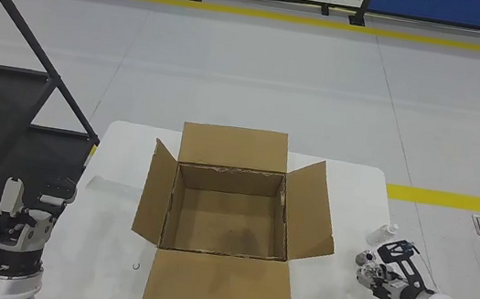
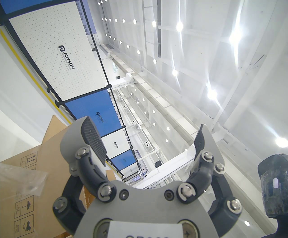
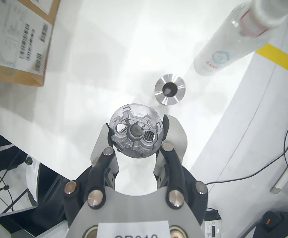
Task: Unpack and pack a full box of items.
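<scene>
Cardboard box (image 1: pixel 234 147) sat mid-table w/ all four flaps folded out, opening up. Off its right side, above the white table (image 1: pixel 118 160), your right gripper (image 3: pixel 136 130) was clamped on a round metal gear part (image 3: pixel 135 137), jaws on opp. sides of its rim. Just past that part a small metal cone ring (image 3: pixel 169 92) stood on the table, w/ a white tube (image 3: pixel 225 49) near it. Your left gripper (image 2: pixel 146 133) was off the box's left side, pointed up at the ceiling, jaws spread wide, holding nothing. A clear plastic bag (image 2: pixel 20 178) showed against the box wall there.
</scene>
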